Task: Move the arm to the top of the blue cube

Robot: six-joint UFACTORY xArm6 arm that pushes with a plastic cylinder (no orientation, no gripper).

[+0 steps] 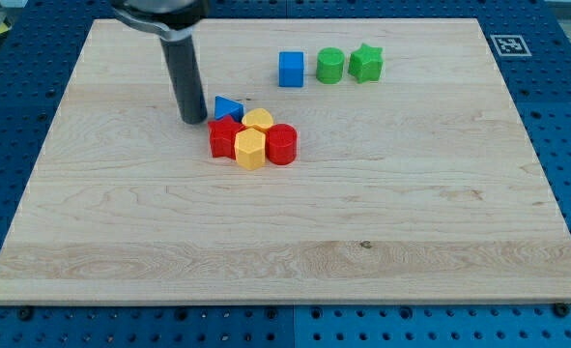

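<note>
My tip (193, 120), a bare rod with no jaws, is sitting beside the blue triangular block (227, 107), needing travel rightward and upward past the blue cube (291, 70).

The counter (295, 242) looks like pale wood with fine grain lines, smooth and matt. The blue cube (291, 70) looks like plain plastic with a soft shine, as does the red cylinder (281, 144). The rod above my tip (193, 120) is dark and slightly glossy.
</note>
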